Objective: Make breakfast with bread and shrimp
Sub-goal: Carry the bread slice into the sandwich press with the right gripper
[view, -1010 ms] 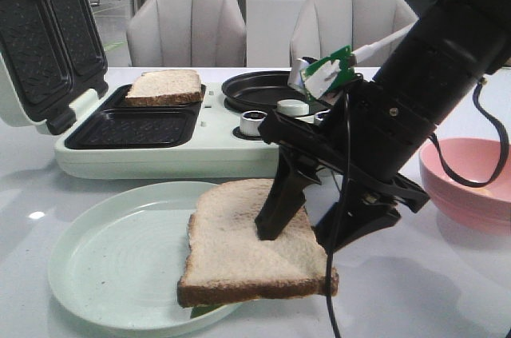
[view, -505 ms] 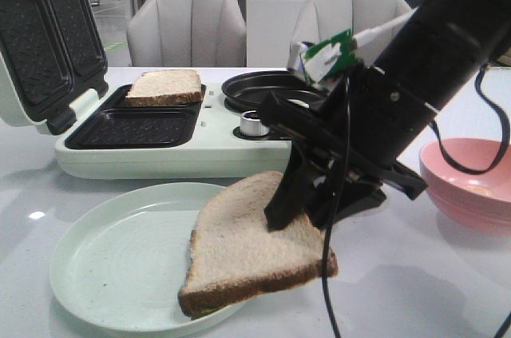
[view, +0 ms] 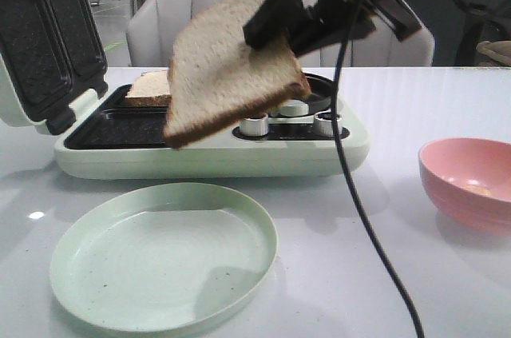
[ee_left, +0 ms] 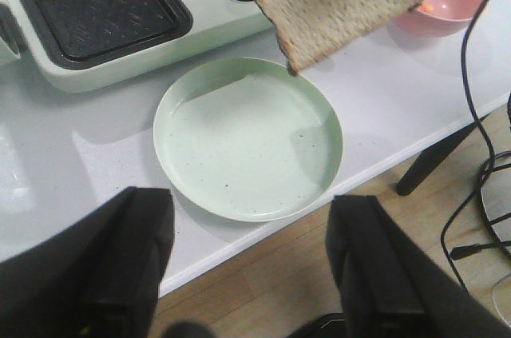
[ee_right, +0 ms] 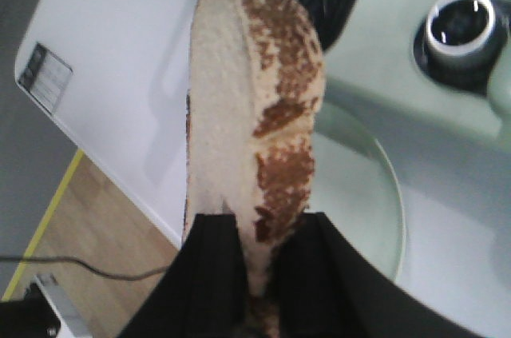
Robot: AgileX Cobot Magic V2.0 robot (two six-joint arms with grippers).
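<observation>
My right gripper (view: pixel 297 25) is clamped on one bread slice (view: pixel 227 66) by its edge, the crust pinched between both fingers (ee_right: pixel 215 274). The slice hangs tilted in the air, above the sandwich maker (view: pixel 200 150) and clear of the plate (view: pixel 164 254), which sits on the bench (view: pixel 383 218) just in front of the maker. A second slice (view: pixel 148 86) lies in the maker's rear tray. My left gripper (ee_left: pixel 247 266) hovers off the bench's near edge, fingers apart, holding nothing. A pink bowl (view: pixel 467 182) stands on the bench, right of the maker; something small and orange lies inside, too small to identify.
</observation>
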